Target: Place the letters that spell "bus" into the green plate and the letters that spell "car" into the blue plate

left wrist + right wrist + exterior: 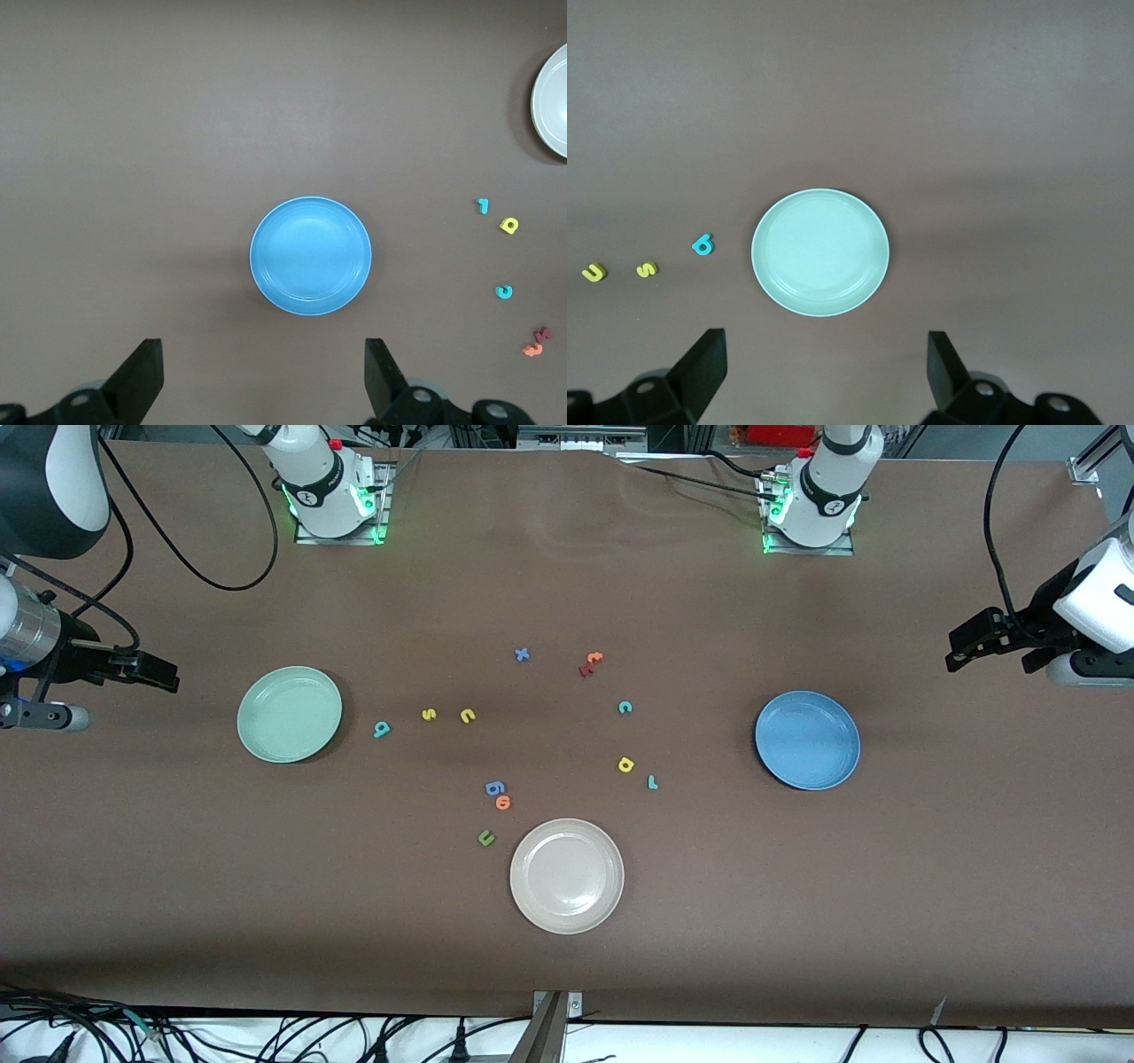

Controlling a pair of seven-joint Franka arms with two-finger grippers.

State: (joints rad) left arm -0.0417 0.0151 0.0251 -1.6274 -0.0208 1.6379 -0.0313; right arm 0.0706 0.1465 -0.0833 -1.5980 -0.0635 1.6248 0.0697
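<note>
Two robot arms wait at a brown counter (567,974), each end effector spread wide and holding nothing. The left end effector (264,390) hangs above the counter's left-arm end, near the blue plate (310,255); teal c (504,291), yellow a (508,225) and teal r (483,206) lie well apart from it. The right end effector (826,382) hangs near the green plate (820,252); teal b (702,244) lies just beside that plate, then yellow s (647,268) and yellow u (594,273). No brand or label is readable.

Green plate (290,715) pale mint; blue plate (807,740) med. blue; third plate (567,876) beige-white. Teal b (382,730), c (625,708), r (652,782); yellow s (429,714), u (468,715), a (625,764). Table (177,886) noted brown.
</note>
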